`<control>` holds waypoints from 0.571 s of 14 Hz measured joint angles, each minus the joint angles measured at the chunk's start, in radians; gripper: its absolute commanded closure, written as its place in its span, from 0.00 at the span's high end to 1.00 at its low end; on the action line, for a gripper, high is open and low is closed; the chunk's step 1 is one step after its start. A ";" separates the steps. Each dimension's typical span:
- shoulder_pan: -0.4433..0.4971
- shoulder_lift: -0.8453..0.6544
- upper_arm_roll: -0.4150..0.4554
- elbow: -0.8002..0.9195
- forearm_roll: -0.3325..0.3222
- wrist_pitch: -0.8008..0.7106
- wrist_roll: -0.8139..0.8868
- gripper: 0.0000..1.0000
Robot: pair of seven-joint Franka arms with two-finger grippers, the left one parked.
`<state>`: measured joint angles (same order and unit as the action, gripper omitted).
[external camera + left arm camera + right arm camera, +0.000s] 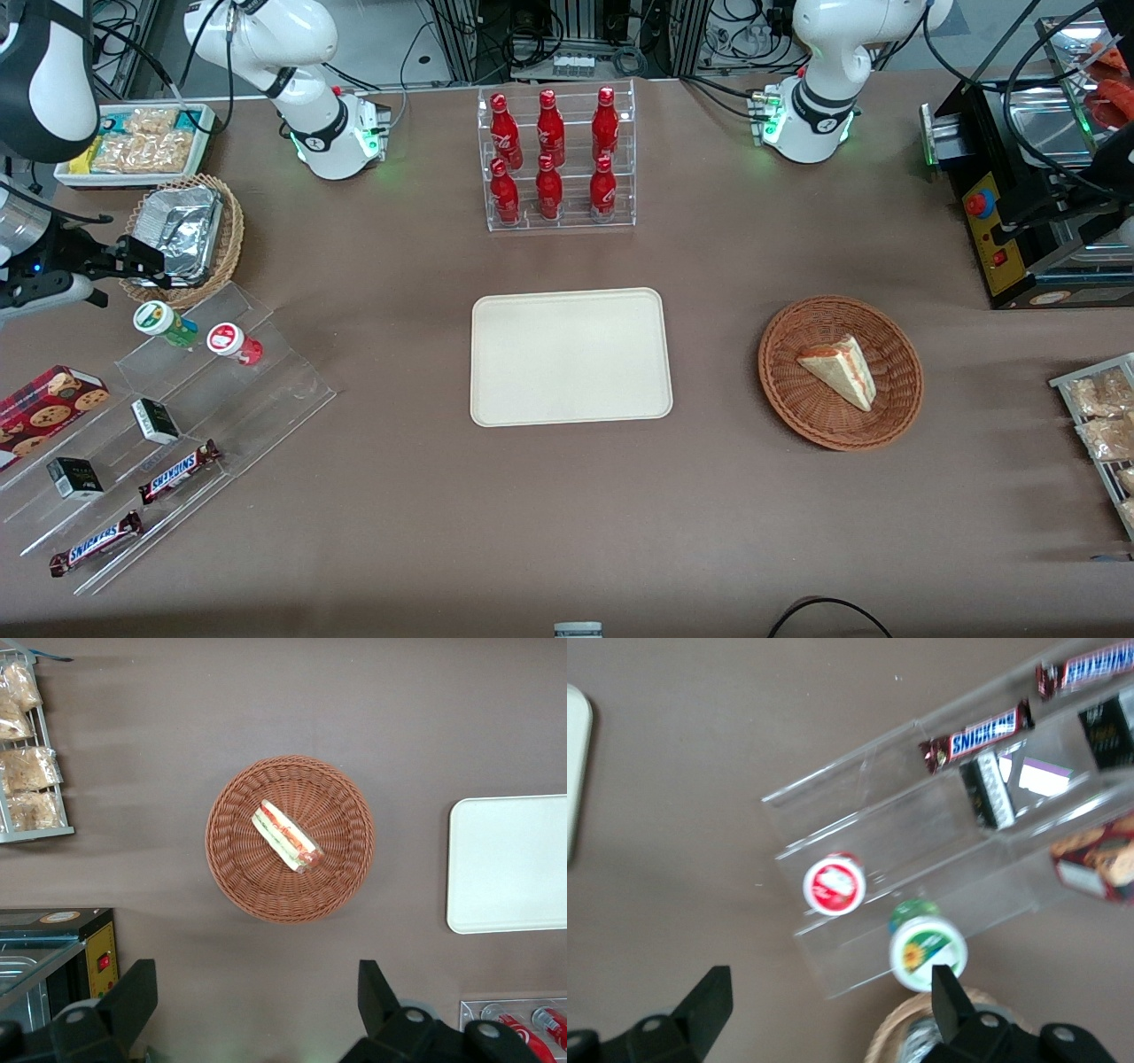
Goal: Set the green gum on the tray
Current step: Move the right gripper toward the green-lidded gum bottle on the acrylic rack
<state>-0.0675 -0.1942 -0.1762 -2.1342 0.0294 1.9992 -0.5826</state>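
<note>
The gripper [133, 257] is held wide open above the foil basket [182, 232], nothing clamped between its fingers [709, 1001]. The green gum [164, 322] is parked upright on the top step of the clear rack [177, 425], touched by nothing, red gum [233, 342] just beside it. The tray [570, 356] is seen well apart, at roughly 3 o'clock from the gum in the front view.
</note>
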 measured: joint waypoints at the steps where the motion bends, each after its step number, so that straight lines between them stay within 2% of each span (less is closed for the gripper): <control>1: -0.001 -0.007 -0.032 -0.048 0.000 0.067 -0.092 1.00; 3: -0.002 -0.010 -0.072 -0.118 0.000 0.162 -0.199 1.00; 8: 0.000 -0.009 -0.076 -0.220 0.000 0.295 -0.308 1.00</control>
<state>-0.0676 -0.2032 -0.2520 -2.3542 0.0295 2.2942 -0.8905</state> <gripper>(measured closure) 0.000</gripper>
